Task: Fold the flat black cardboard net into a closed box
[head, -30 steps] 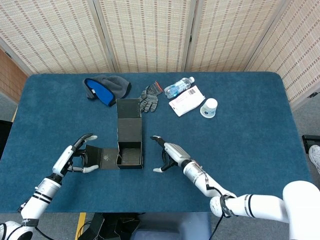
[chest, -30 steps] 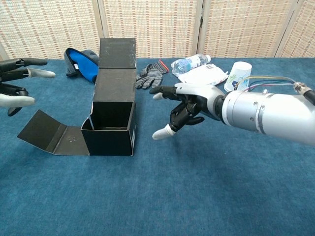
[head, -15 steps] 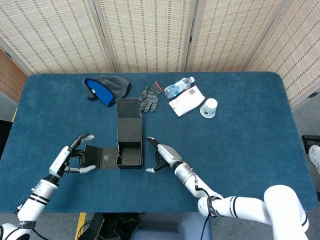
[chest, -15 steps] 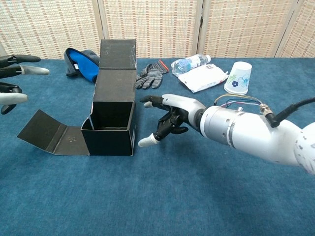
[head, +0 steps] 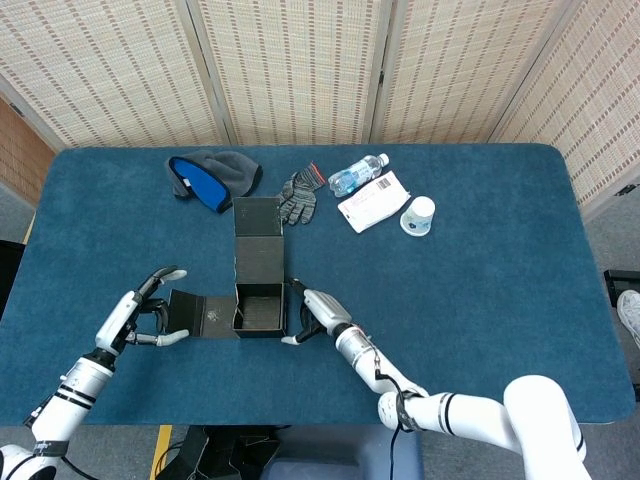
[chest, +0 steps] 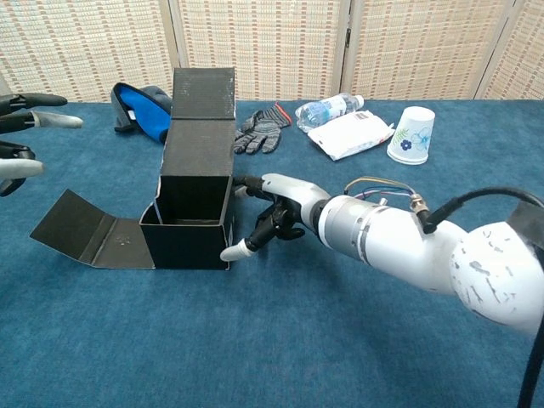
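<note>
Nearest the robot, the right hand [chest: 274, 216] reached in from the right side of the blue table [head: 480, 300] with its fingers spread and nothing in its grasp; its white fingertips [chest: 231, 252] lay right at the right wall of the black cardboard box [head: 258, 290], and whether they actually touched the card could not be told from either view. The left hand [head: 150, 306] hung at about the same depth on the other side, likewise open and holding nothing, its fingers apart at the outer edge of the box's left flap [chest: 81, 228], the lower fingertip overlapping it in the head view; the chest view caught only its fingertips at the frame's left edge. The box stood partly formed a little left of the table's middle: an open-topped square well with upright walls, the left flap lying spread out and slightly raised, and a long rear panel [chest: 201, 109] rising behind the well and leaning away from the robot. Farther back, near the far edge, lay a grey and blue cap [head: 210, 177], then a dark glove [head: 298, 197] just right of the rear panel's top, a plastic water bottle [head: 357, 174] on its side, a white packet [head: 373, 201] beside it, and an upturned paper cup [head: 418, 215].
</note>
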`<action>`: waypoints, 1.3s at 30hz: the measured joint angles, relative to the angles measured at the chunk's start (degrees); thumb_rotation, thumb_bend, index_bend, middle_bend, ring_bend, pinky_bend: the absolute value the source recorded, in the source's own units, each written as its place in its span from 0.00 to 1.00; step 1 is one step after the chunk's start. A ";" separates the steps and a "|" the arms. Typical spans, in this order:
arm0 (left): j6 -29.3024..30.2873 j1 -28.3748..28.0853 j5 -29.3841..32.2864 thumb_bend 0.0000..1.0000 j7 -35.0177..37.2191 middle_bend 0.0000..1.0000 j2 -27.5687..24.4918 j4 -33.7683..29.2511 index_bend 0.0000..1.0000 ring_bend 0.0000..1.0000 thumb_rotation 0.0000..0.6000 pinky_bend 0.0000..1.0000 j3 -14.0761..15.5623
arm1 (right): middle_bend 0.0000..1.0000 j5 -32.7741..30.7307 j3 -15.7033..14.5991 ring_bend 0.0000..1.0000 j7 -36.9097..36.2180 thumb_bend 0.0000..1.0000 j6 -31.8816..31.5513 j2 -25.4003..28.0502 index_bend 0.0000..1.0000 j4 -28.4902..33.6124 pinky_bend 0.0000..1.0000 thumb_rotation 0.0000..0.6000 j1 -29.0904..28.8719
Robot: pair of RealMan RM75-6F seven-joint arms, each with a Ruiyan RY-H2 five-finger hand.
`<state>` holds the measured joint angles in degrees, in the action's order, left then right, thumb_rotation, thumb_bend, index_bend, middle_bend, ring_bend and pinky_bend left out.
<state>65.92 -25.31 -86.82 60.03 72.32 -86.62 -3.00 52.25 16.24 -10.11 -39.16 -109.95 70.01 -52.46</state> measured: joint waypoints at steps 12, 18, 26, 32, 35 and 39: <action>0.38 -0.09 -0.56 0.09 1.98 0.17 -0.05 1.07 0.10 0.63 1.00 0.69 0.07 | 0.14 2.24 1.16 0.66 0.02 0.10 -0.33 -2.88 0.00 -3.26 0.99 1.00 0.13; 0.49 -0.20 -0.65 0.09 2.54 0.17 -0.08 1.53 0.10 0.63 1.00 0.69 0.04 | 0.21 2.85 1.99 0.69 -0.35 0.19 0.10 -4.59 0.12 -5.59 0.98 1.00 -0.18; 0.80 -0.14 -0.18 0.09 2.96 0.17 -0.29 1.75 0.10 0.63 1.00 0.69 -0.27 | 0.33 5.29 2.93 0.75 -0.30 0.35 -2.27 -7.16 0.33 -8.83 1.00 1.00 -0.30; 2.53 0.47 0.84 0.09 2.00 0.17 -0.25 1.83 0.11 0.64 1.00 0.69 -1.29 | 0.38 5.63 4.29 0.75 -1.18 0.38 -3.00 -6.50 0.38 -7.63 1.00 1.00 0.52; 3.87 0.98 1.77 0.09 -0.23 0.17 0.01 2.20 0.11 0.64 1.00 0.69 -2.12 | 0.40 5.25 5.25 0.76 -2.42 0.39 -3.14 -5.24 0.40 -5.54 1.00 1.00 1.39; 6.23 1.77 3.27 0.09 -5.20 0.17 0.79 3.04 0.11 0.64 1.00 0.69 -3.52 | 0.41 3.02 7.19 0.76 -5.75 0.39 -2.21 -1.94 0.41 -0.65 1.00 1.00 3.42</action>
<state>72.15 -23.54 -83.55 54.83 73.11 -83.58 -6.53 55.27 23.43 -15.85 -41.37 -111.88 69.36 -49.05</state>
